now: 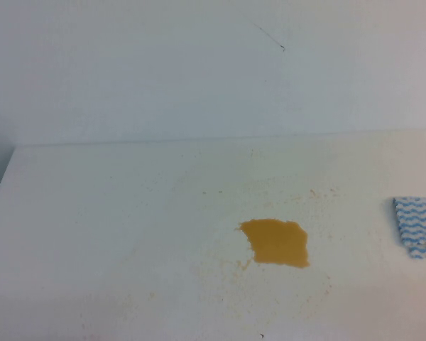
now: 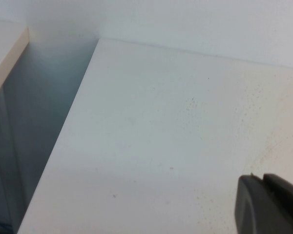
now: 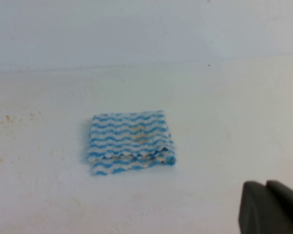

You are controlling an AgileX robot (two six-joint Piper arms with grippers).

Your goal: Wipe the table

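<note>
The right gripper (image 3: 266, 195) is hovering above the table with its jaws pressed together and gripping nothing. It is showing up only in its own wrist camera, where the cloth is lying ahead of it and to the left, clear of its tips. The left gripper (image 2: 262, 187) is likewise sitting closed and empty, hanging over a bare stretch of the table close to its left edge, well apart from everything the job needs. Neither gripper is appearing in the high view. There the white table (image 1: 92, 234) is filling the lower part of the frame. The ochre spill (image 1: 275, 243) is sitting a little right of centre in the lower half, with faint brown specks (image 1: 319, 192) scattering around it. The folded blue-and-white cloth (image 1: 419, 227) is lying flat at the right edge at mid-height, partly cut off by the frame, well apart from the spill and to its right. It is folded nearly square, so no long axis is dictating the approach, and its layered open edge is facing the right gripper. The right arm is looking clearly the nearer one. It is likely going to need to open, reach forward and down onto the cloth, then drag it leftward in the high view onto the spill.
</note>
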